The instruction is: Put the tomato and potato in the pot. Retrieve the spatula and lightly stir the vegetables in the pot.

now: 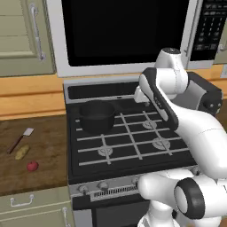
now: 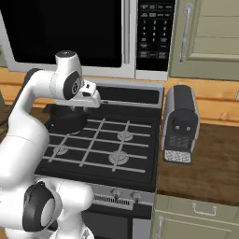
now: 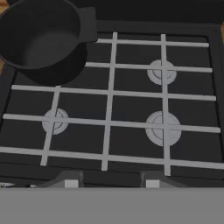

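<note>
A black stove (image 1: 133, 146) with pale grey grates fills the middle of the left base view, and a large microwave (image 1: 124, 31) with a dark door hangs above it along the top of the frame. The white arm (image 1: 177, 115) rises from the lower right and bends over the cooktop. At the right of the right base view a grey coffee machine stands on the wooden counter (image 2: 210, 158). The pot (image 1: 96, 116) sits on the stove's rear left burner, left of centre in the left base view and upper left in the hand view, with nothing in it. On the counter at the left edge lie the spatula (image 1: 20, 140), just below it the potato (image 1: 22, 152), and lower still the tomato (image 1: 32, 166), each apart. The gripper's fingertips (image 3: 70, 181) show at the bottom of the hand view spread wide, grasping nothing.
</note>
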You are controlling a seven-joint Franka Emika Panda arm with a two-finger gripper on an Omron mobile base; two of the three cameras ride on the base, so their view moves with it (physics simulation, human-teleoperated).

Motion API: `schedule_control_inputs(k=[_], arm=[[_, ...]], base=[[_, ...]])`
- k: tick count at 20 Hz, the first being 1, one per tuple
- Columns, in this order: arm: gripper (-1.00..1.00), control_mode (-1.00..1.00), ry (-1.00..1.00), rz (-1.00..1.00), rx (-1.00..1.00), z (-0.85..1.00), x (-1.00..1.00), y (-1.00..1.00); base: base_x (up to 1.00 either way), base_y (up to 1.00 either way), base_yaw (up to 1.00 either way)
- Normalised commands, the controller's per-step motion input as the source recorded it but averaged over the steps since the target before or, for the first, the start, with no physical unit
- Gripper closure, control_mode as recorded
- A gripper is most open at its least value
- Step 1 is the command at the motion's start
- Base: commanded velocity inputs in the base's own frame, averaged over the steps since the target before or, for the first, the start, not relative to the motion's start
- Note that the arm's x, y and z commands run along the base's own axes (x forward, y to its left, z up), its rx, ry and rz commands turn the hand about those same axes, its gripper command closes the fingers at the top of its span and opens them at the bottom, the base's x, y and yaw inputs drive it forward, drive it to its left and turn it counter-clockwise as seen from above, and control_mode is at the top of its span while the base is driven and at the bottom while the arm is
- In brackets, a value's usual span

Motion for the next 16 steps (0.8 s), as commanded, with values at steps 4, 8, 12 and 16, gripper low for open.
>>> schedule_control_inputs(k=[4,8,12,16], arm=[[-1.0,1.0,0.0,0.0,0.0,0.0,0.0,0.0],[-1.0,1.0,0.0,0.0,0.0,0.0,0.0,0.0],[-1.0,1.0,0.0,0.0,0.0,0.0,0.0,0.0],[-1.0,1.0,0.0,0.0,0.0,0.0,0.0,0.0]], base=[[-0.32,0.31,0.0],[-0.33,1.0,0.05],[-0.01,1.0,0.02],[0.0,0.86,0.0]])
